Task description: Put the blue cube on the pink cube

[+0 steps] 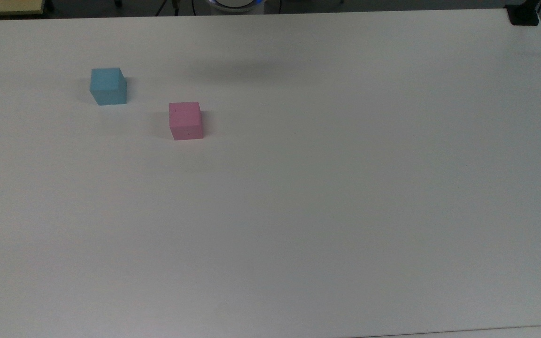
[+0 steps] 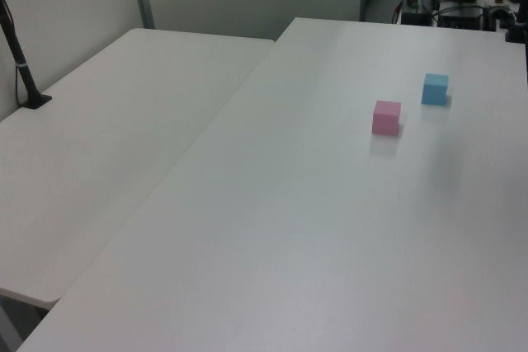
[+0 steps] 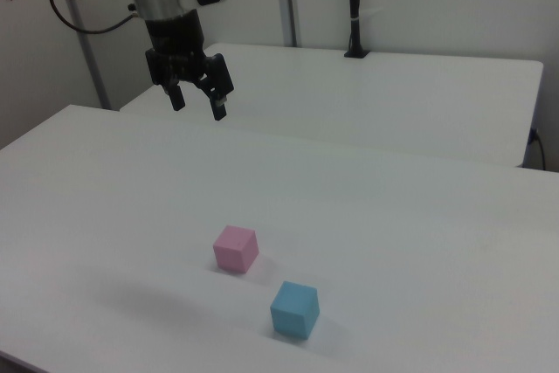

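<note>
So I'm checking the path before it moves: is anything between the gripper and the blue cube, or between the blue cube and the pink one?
Nothing visible. The open gripper hangs above the table, the blue cube and pink cube stand apart, with bare tabletop between.

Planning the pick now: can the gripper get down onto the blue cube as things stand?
Probably yes. The gripper hangs open, high above the table, and the blue cube sits apart from the pink cube with nothing on top or beside it.
</note>
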